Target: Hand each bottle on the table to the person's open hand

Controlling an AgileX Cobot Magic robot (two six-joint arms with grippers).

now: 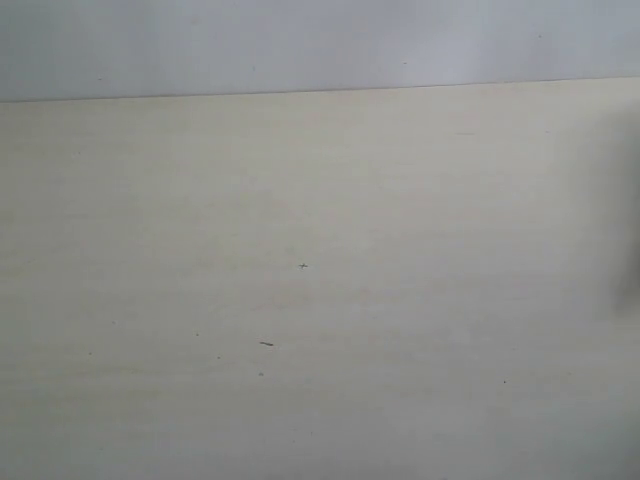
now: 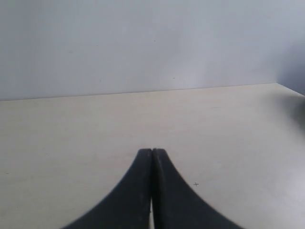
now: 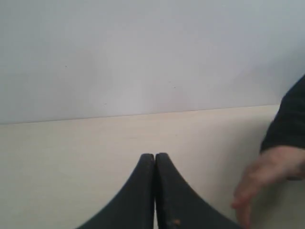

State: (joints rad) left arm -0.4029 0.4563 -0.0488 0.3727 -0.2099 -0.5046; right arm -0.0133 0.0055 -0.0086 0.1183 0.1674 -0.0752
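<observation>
Left gripper (image 2: 152,152) is pinched together; right gripper (image 3: 155,156) likewise, person's hand (image 3: 267,176) near it over table (image 1: 320,200); dark dash (image 1: 266,343) lies seven o'clock from cross (image 1: 303,266).

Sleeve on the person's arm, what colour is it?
Dark, close to black; the sleeve shows best in the right wrist view.

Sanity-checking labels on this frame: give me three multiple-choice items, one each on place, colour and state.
1. Which view shows the person's hand? A exterior; B left wrist; C right wrist.
2. What colour are the claw fingers? A black; B white; C red.
3. The left claw is: A wide open; B shut; C holding a bottle.

Answers:
1. C, the hand appears only in the right wrist view.
2. A, they show black against the pale table.
3. B, its jaws meet with nothing between them.
</observation>
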